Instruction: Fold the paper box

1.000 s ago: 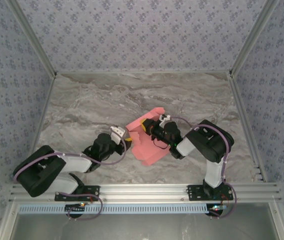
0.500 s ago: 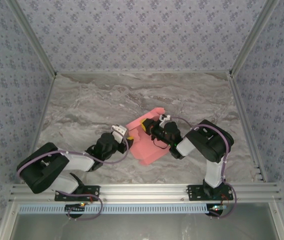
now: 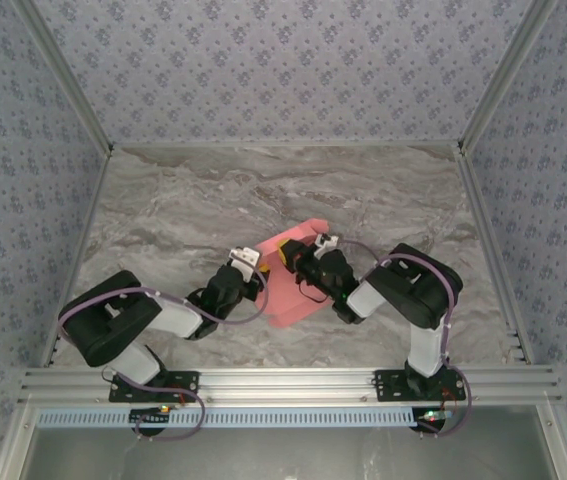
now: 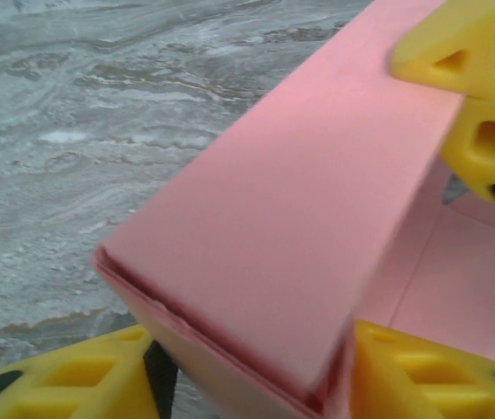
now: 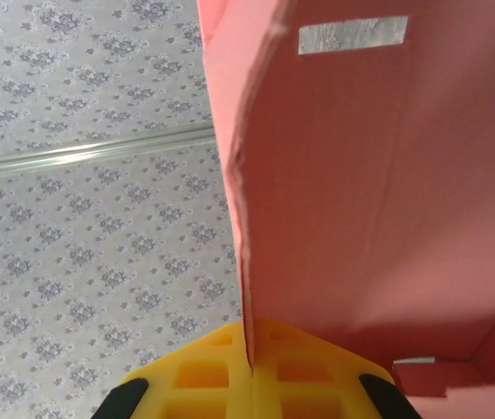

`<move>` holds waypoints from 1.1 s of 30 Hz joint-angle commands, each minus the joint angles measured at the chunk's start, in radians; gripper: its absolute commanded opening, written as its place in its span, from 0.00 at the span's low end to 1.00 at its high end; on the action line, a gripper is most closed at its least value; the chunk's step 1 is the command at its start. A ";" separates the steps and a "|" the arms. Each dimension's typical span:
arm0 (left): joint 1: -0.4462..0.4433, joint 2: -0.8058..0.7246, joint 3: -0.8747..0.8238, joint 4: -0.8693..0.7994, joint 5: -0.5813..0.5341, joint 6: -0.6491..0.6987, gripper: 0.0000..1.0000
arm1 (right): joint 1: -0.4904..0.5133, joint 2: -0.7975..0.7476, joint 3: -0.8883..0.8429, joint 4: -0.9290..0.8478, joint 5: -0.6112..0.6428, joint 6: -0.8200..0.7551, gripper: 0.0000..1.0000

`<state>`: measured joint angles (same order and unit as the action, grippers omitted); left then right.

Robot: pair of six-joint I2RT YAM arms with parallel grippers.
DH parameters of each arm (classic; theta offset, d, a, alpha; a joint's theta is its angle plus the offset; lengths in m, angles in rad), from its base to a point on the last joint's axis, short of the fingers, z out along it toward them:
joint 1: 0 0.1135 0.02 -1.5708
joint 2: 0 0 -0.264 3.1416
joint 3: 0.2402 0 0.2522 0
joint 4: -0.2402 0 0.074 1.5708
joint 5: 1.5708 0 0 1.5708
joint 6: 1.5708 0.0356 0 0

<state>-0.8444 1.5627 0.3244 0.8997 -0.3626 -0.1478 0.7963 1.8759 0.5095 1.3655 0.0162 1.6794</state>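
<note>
The paper box (image 3: 289,300) lies a little nearer than the middle of the grey marbled surface (image 3: 163,210), between the two arms. Around it stand walls (image 3: 283,70) papered in a small flower print, and a slotted aluminium rail (image 3: 293,380) runs along the near edge where the arm bases are bolted. Nothing else lies on the surface, and only the two arms crowd the card, one from each side.

The card is plain salmon pink, with no print, label or writing. In the right wrist view a small rectangular slot (image 5: 352,33) is cut through one panel, and grey shows through it.

From above, the box's long walls run roughly from left to right, their right ends angled toward the far wall. One panel is raised off the surface.

The right tool (image 3: 285,255) reaches in from the right. Its yellow fingers (image 5: 251,375) are pressed together on the edge of an upright panel, so it holds the box. The left tool (image 3: 261,272) comes in from the left. In its own wrist view its fingers (image 4: 81,384) stand part-way apart astride a folded wall of the box. I cannot tell whether they clamp that wall or merely flank it. The right tool's fingertips also show at the upper right of that view, resting against the same pink wall.
</note>
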 commanded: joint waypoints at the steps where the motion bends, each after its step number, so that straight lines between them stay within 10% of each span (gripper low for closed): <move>1: 0.006 0.031 0.049 0.053 -0.094 -0.001 0.45 | 0.051 0.007 -0.012 -0.071 0.070 0.037 0.00; 9: 0.014 0.080 0.073 0.072 -0.123 0.007 0.29 | 0.111 -0.025 -0.012 -0.119 0.170 0.045 0.06; 21: 0.079 0.094 0.074 0.064 -0.028 0.017 0.05 | 0.133 -0.214 -0.056 -0.324 0.178 0.002 0.52; 33: 0.173 0.024 0.109 -0.044 0.267 0.082 0.04 | 0.187 -0.875 0.093 -1.392 0.355 -0.497 0.69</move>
<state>-0.6884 1.6245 0.4072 0.8902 -0.2092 -0.0963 1.0046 1.0950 0.5556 0.3401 0.2665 1.4452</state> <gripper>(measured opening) 0.166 0.688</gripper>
